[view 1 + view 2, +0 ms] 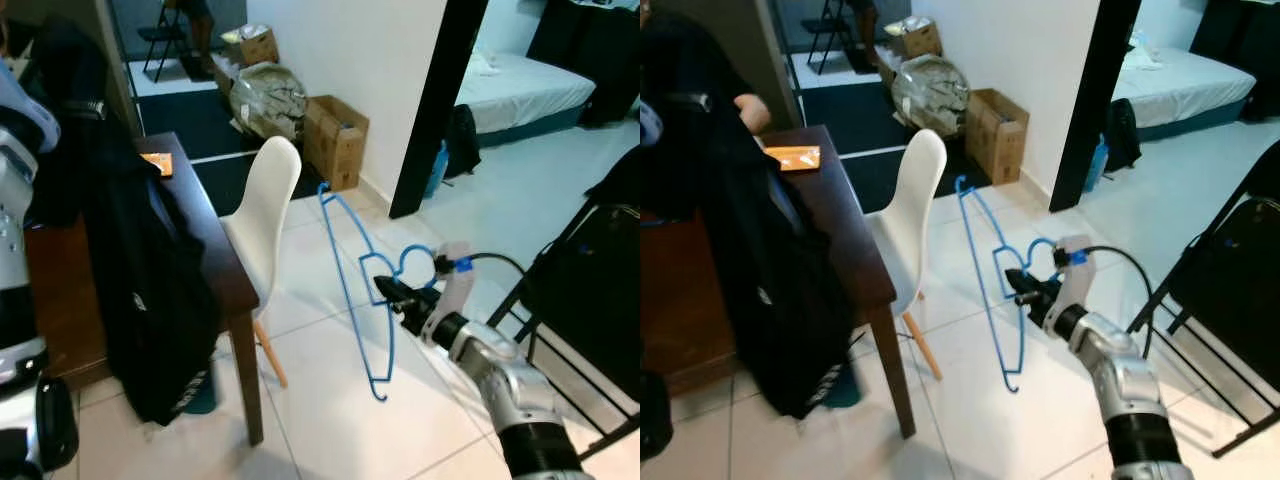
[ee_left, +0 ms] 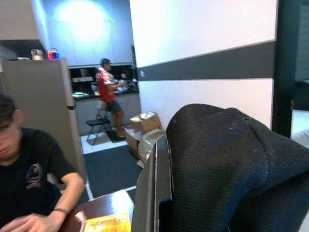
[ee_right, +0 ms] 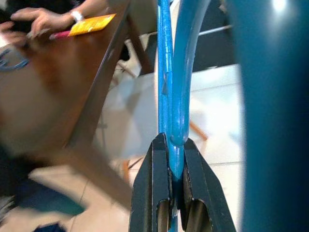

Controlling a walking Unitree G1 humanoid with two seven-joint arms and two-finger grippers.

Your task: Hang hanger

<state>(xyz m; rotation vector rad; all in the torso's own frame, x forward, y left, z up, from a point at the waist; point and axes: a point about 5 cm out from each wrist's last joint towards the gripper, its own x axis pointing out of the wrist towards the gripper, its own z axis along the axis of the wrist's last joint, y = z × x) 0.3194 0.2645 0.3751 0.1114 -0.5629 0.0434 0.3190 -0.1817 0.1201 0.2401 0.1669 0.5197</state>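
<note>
This is a lived-in home. Beyond the right gripper point(image 1: 385, 288) a white chair point(image 1: 262, 205) stands at a dark wooden bench point(image 1: 222, 262) on pale floor tiles point(image 1: 330, 400). Farther past it, cardboard boxes point(image 1: 335, 138) sit by a white wall point(image 1: 350, 60). To the gripper's right, a doorway opens onto a bed point(image 1: 525, 90).

Head views evenly lit and fairly sharp; we note pale sheen on the floor tiles point(image 1: 330, 390). Left wrist view: bright blue-white glare on the far wall point(image 2: 79, 12). Right wrist view: we see the near blue hanger point(image 3: 270, 116) badly defocused, the worktop point(image 3: 53, 82) smeared with blur.
</note>
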